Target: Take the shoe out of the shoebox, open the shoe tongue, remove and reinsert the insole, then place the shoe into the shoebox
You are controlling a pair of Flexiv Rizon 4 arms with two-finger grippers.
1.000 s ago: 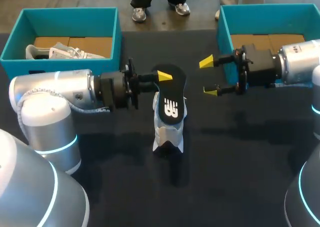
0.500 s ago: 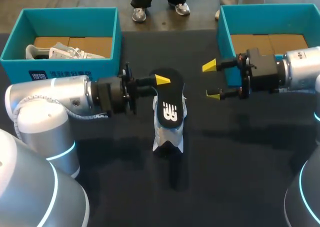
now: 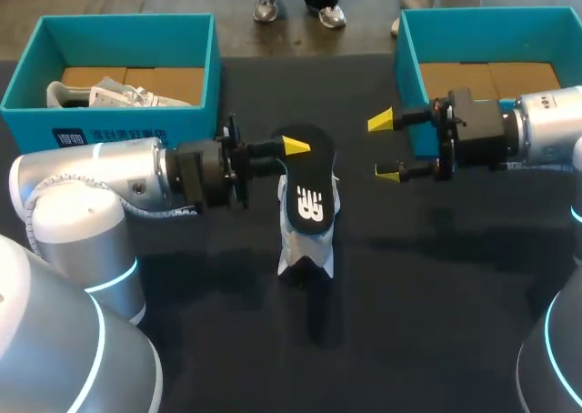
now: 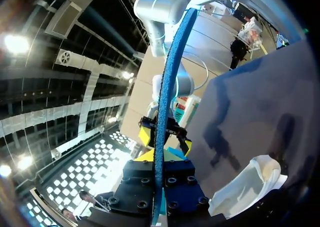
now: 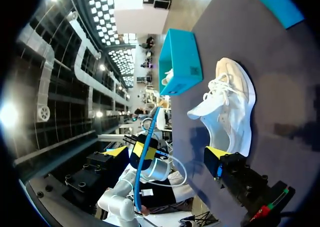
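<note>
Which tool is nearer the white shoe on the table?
Left. The left tool grips the insole directly over the shoe; the right tool is open, off to the shoe's right beside the right shoebox.

Table: I see a dark, matte top filling the frame from the lower edge up to the far edge near the top.
Centre of the table: a white shoe stands upright on its sole, alone on the dark surface, well apart from both boxes.
Upper left of the frame: a teal shoebox sits on the table at its far edge, open side up.
Upper right of the frame: a second teal shoebox, also open side up, sits at the far edge.
</note>
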